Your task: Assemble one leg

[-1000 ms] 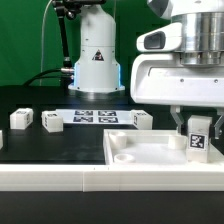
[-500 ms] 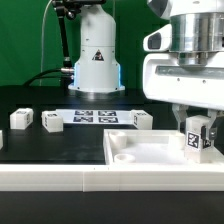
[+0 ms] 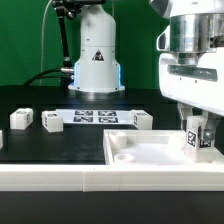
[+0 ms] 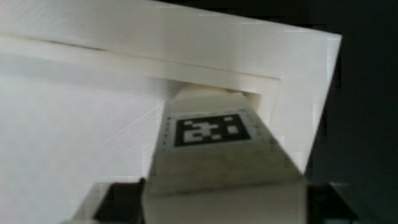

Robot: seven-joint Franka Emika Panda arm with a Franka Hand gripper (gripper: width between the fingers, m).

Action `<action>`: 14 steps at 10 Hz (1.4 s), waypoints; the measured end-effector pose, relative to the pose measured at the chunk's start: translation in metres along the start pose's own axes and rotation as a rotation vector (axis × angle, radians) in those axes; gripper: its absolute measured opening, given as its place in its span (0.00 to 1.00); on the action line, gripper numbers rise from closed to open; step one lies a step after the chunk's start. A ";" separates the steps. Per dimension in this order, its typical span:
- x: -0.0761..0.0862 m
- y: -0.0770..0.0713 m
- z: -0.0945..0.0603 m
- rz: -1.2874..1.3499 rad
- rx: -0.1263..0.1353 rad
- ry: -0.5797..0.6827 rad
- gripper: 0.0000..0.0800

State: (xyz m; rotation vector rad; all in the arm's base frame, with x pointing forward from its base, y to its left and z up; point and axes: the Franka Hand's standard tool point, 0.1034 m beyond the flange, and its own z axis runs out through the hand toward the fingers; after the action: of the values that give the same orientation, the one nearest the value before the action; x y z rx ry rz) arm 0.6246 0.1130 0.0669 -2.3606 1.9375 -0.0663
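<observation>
So progress-wise: one leg [image 3: 195,137] stands in the panel, the gripper's fingers opening around it, tag face turned toward the exterior cam. It stands upright in the near corner of the panel [image 3: 150,150], at the exterior view's right. In the wrist view the leg [image 4: 217,145] is seen running down toward the panel [image 4: 89,110] edge, tag clearly visible, lower end close to the corner step. How far the tip is seated in the socket can't be told from either view, the end is hidden by the leg itself and by the panel rim.

So the pick is done, transport looks done imo. What's left, prob: letting go, then gripping again to twist it further in. The leg already looks inserted as far as can be seen.

4 other legs are left lying on the table [image 3: 40,145]: three [image 3: 20,118] [image 3: 52,121] at the exterior view's left and one [image 3: 141,120] just beside the marker board [image 3: 98,117]. All untouched.

Vs the earlier frames: gripper + leg have stayed about in place over the last sec, the gripper has only turned. The leg is also seen about as upright/square-on as half a sec ago. Panel, loose legs and marker board haven't been moved at all.
</observation>
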 end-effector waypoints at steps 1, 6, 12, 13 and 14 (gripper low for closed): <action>0.000 0.000 0.000 -0.039 0.000 0.000 0.74; -0.006 0.000 0.001 -0.516 -0.001 -0.005 0.81; -0.013 -0.002 0.000 -1.040 -0.003 -0.001 0.81; -0.012 -0.002 0.000 -1.124 -0.005 0.000 0.81; -0.012 -0.002 0.000 -1.207 -0.017 0.013 0.81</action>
State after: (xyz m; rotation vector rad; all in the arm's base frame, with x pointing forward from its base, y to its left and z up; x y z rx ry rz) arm 0.6245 0.1251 0.0679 -3.1014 0.2615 -0.1311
